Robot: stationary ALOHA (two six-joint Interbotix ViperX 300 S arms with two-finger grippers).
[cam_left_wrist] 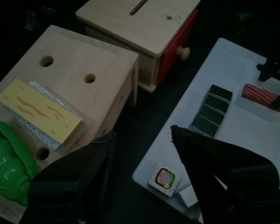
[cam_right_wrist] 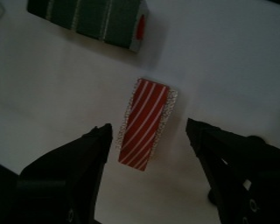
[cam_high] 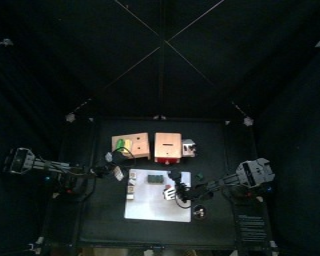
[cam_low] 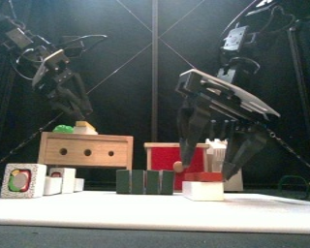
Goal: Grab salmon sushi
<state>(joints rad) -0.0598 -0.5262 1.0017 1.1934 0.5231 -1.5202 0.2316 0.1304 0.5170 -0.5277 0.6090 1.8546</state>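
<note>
The salmon sushi [cam_right_wrist: 146, 133], a red-and-white striped slab on a white rice block, lies on the white mat [cam_right_wrist: 60, 105]. In the front view the sushi [cam_low: 204, 184] sits right of centre. My right gripper [cam_right_wrist: 149, 144] is open, with one jaw on each side of the sushi and not touching it. In the front view the right gripper [cam_low: 207, 165] hangs just above it. My left gripper [cam_low: 73, 101] is open and empty, up above the wooden box [cam_low: 86, 150] at the left. In the left wrist view the sushi [cam_left_wrist: 262, 92] shows far off.
A red box [cam_low: 169, 153] stands behind the sushi, beside the wooden box [cam_high: 129, 146]. A row of dark green pieces [cam_low: 144, 181] lies on the mat left of the sushi. Small white blocks [cam_low: 22, 180] stand at the front left. A green thing [cam_left_wrist: 8, 157] and a yellow piece [cam_left_wrist: 38, 109] lie on the wooden box.
</note>
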